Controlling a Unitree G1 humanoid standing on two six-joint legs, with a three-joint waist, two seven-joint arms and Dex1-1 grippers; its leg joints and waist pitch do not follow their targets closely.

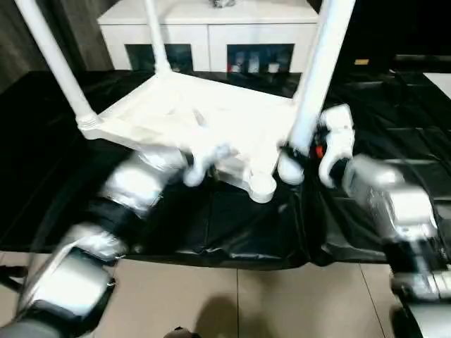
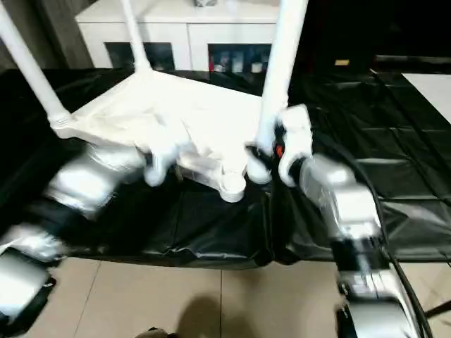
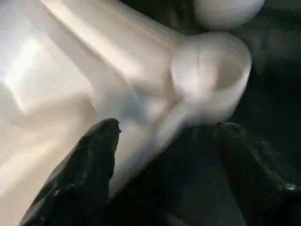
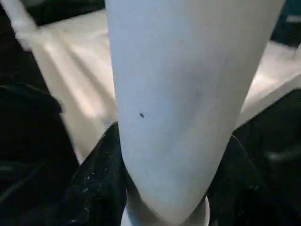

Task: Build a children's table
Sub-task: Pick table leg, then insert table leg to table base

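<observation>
Black sheeting covers the big table (image 1: 394,105) where, from the head, the upturned white tabletop (image 1: 204,116) lies with the right hand (image 1: 299,158) clamped round a leg (image 1: 317,77), while the left wrist shows the left hand (image 3: 164,165) spread wide, empty, by the corner socket (image 3: 211,75), and the right wrist shows black fingers (image 4: 101,183) flanking that leg.

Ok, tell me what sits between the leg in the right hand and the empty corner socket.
Nothing: in the left eye view, only a narrow strip of black table cover separates the leg's rounded end from the empty corner socket. The right hand grips that leg.
</observation>
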